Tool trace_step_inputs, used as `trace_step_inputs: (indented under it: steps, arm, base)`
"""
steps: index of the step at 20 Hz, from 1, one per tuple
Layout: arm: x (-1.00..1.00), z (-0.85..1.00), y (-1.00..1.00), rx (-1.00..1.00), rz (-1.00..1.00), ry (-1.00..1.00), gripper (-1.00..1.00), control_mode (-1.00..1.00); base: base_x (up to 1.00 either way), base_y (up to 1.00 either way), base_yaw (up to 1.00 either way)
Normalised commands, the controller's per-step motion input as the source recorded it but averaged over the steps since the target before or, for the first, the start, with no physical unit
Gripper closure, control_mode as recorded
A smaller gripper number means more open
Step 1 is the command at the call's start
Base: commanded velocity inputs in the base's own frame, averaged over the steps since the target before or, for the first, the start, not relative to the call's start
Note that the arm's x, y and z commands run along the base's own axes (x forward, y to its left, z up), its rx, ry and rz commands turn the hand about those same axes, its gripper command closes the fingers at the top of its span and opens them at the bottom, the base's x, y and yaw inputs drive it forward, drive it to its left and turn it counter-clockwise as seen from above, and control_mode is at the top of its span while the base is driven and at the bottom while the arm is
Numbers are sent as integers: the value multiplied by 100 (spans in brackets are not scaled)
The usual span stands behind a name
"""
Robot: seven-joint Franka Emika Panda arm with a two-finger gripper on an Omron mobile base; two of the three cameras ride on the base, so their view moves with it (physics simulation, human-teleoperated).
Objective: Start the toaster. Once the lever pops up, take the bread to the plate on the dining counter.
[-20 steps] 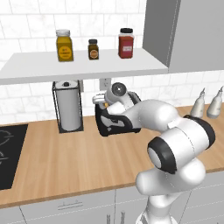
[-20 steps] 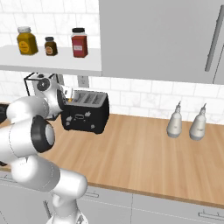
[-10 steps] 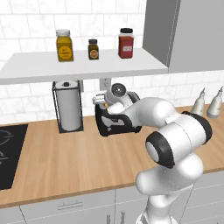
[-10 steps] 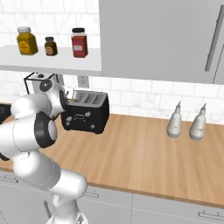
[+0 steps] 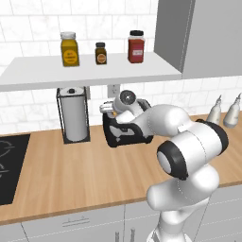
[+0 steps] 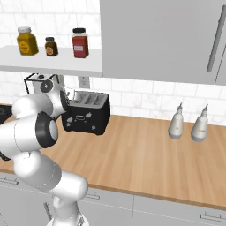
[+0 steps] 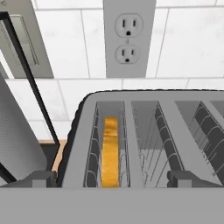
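Bread [image 7: 110, 153] stands in the toaster [image 7: 148, 140] slot (leftmost) — gripper [image 7: 112, 178] above.

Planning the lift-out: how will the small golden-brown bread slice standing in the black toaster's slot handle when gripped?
The golden-brown bread slice looks thin and small, so probably light. It stands on edge in the black toaster between wire guides, so it likely lifts straight. Its crust may crumble if squeezed.

Three spice jars, yellow [image 5: 69, 48], dark brown [image 5: 100, 53] and red [image 5: 136, 46], line a white wall shelf [image 5: 90, 73]. A black-framed paper towel holder [image 5: 73, 115] stands below at 7 o'clock; two grey bottles [image 6: 188, 124] stand at 3 o'clock.
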Motion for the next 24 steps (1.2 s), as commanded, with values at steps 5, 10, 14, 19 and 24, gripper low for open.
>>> trace_step_inputs:
  steps: [5, 10, 14, 19, 24]
  arm:
    - [0, -2, 0, 0, 0, 0, -100, -100]
    - [0, -1, 0, 0, 0, 0, -100, -100]
    - [0, 0, 0, 0, 0, 0, -100, -100]
    - [0, 0, 0, 0, 0, 0, -100, -100]
    - [0, 0, 0, 0, 0, 0, -100, -100]
  base:
    - [0, 0, 0]
    - [0, 0, 0]
    - [0, 0, 0]
    - [0, 0, 0]
    - [0, 0, 0]
